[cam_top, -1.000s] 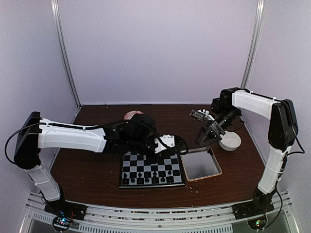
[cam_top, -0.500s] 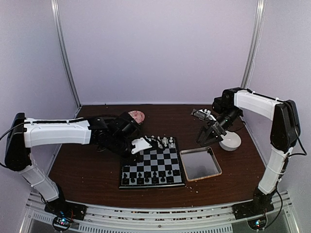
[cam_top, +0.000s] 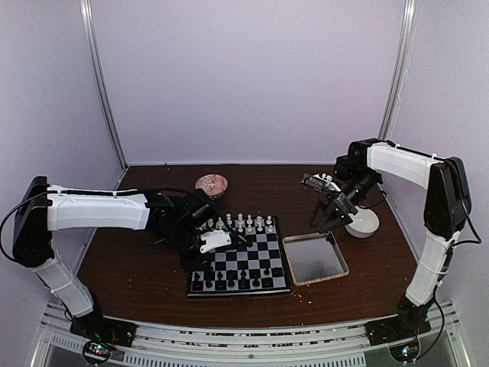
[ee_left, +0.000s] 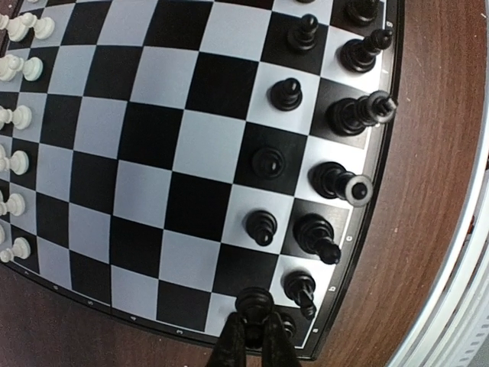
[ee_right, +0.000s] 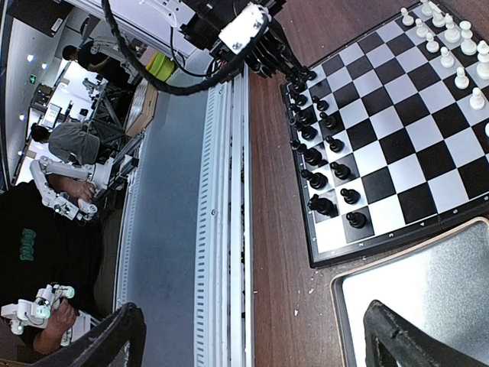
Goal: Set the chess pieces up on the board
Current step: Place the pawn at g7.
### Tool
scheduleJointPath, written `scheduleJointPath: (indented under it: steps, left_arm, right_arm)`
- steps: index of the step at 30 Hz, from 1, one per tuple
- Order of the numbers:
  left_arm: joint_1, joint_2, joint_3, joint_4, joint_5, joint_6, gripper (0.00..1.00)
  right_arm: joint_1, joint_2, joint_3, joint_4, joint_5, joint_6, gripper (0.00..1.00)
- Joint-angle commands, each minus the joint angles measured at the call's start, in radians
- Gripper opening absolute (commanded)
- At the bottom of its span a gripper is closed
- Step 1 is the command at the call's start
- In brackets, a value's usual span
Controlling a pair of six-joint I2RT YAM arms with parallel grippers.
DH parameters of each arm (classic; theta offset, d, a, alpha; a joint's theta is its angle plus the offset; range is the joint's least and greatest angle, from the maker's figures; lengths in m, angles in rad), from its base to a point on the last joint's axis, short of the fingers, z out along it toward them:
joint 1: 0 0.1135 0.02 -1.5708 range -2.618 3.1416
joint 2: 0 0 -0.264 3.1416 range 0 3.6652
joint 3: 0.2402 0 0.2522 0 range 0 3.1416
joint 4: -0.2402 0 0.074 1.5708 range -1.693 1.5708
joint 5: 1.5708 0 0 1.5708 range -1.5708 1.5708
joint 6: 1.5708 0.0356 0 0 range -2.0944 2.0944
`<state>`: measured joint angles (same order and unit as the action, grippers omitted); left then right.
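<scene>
One black pawn (ee_left: 254, 300) pinched in the left gripper (ee_left: 254, 325), low over the board (ee_left: 153, 138) at its near left corner, beside seated black pieces (ee_left: 334, 180). Placing step, probably. Next: lowering squarely, then releasing without nudging neighbours. Right gripper (cam_top: 329, 215) spread wide beyond the tray (cam_top: 339, 254), past its far edge. Small readable letters and numbers along the board's edge.

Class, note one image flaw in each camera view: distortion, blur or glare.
Top external: soft even light, chess pieces too tiny to tell apart. Left wrist: wide lens bows the board. Right wrist: near fingers blurred, tray washed pale.
</scene>
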<state>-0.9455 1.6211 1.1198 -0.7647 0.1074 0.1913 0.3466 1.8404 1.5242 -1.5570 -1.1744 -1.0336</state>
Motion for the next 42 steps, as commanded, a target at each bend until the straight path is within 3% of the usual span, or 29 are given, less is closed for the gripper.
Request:
scheduleJointPath:
  steps: [1,32,42]
  left_arm:
    - [0.006,0.039,0.014,-0.018,0.025,-0.005,0.03]
    - [0.011,0.164,0.094,-0.081,-0.014,0.031,0.03]
    - [0.011,0.155,0.101,-0.08,-0.016,0.024,0.15]
  right_arm:
    - [-0.005,0.014,0.001,-0.02,-0.017,-0.023,1.0]
    - [-0.005,0.038,0.0,-0.047,-0.014,-0.05,1.0]
    - [-0.005,0.042,0.006,-0.063,-0.014,-0.063,1.0]
